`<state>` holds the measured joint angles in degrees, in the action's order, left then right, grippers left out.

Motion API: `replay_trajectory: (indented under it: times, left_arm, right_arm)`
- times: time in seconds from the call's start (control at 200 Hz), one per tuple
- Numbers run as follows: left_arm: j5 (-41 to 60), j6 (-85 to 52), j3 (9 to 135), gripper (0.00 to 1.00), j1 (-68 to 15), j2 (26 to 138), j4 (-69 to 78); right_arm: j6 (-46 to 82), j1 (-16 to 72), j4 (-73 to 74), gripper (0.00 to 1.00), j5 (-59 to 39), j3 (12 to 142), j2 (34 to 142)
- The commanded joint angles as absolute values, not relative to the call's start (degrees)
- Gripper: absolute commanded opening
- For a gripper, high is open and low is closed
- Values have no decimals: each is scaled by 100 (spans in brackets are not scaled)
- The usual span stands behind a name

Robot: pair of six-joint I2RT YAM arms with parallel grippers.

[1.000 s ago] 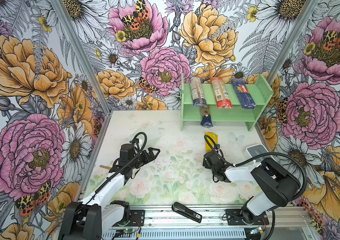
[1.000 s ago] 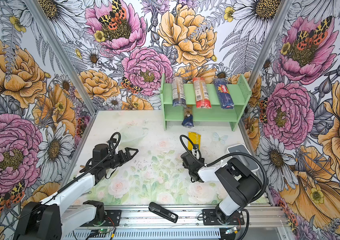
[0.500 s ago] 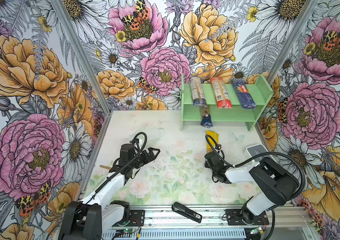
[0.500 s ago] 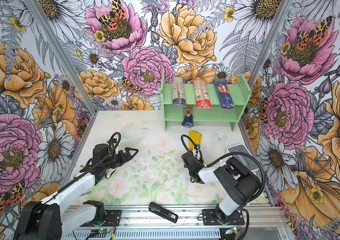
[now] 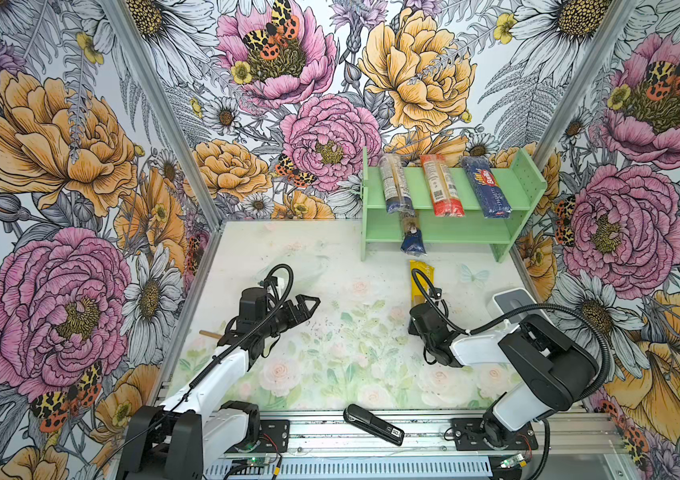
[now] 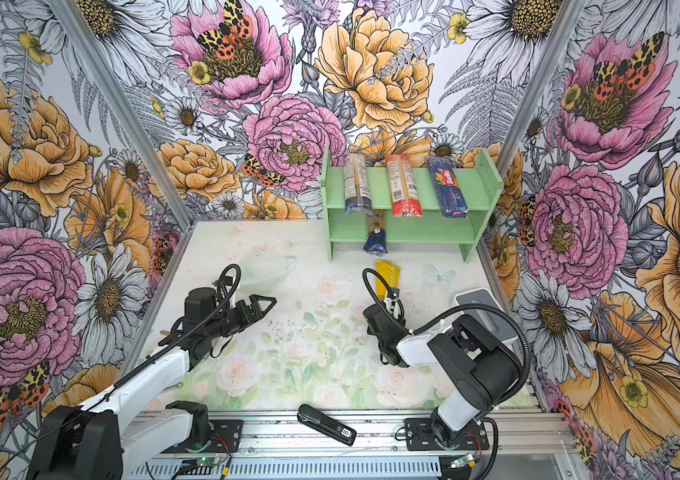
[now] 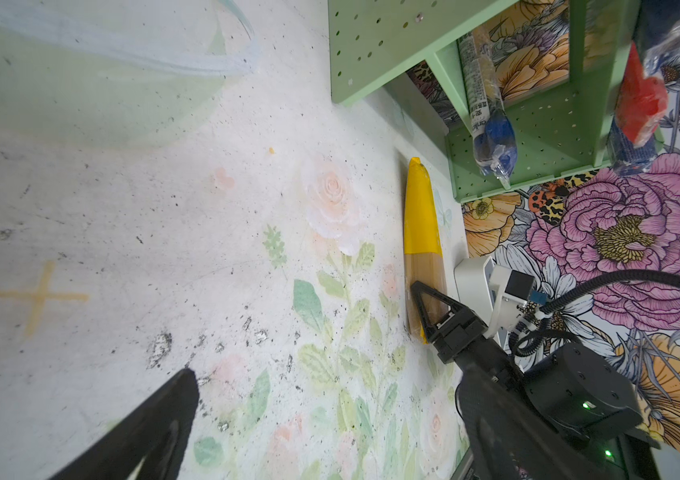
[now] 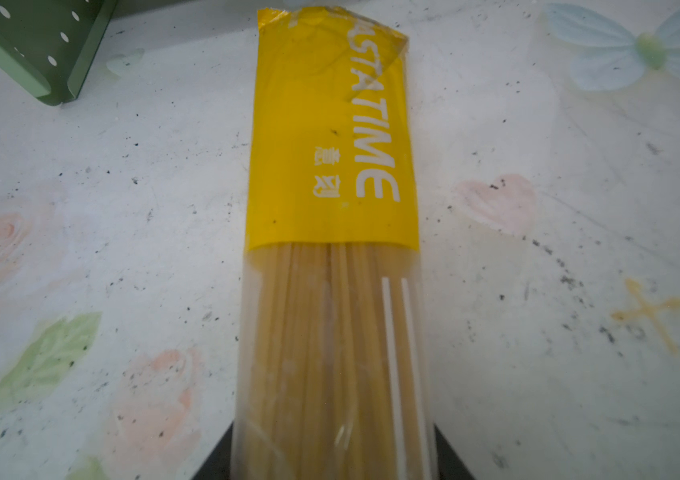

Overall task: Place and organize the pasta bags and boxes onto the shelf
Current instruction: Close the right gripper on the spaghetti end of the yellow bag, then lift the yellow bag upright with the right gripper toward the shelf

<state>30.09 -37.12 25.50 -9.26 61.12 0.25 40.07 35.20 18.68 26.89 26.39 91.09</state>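
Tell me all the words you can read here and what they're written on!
"Barilla": on the dark blue pack, top tier of the shelf.
"ASTATIME": on the yellow pack; its first letters are creased, and the small white characters beside it are unclear.
Everything else printed is too small or blurred to read.

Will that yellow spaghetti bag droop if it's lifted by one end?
It will probably stay fairly straight, since the yellow spaghetti bag is packed with long straight strands. Its glossy film looks slippery, and the dry strands may snap if squeezed hard.
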Motion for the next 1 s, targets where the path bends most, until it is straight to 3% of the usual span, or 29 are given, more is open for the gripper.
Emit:
replay_trajectory:
  times: [0.0,0.996]
  left_arm:
    - [2988,-3586,2575,99,-966,6021,70]
    - [3043,-3621,2540,99,-957,6134,247]
  right_arm:
    - [3973,3557,1363,0,2136,2531,8944]
    - [3548,2357,-823,0,106,2976,6472]
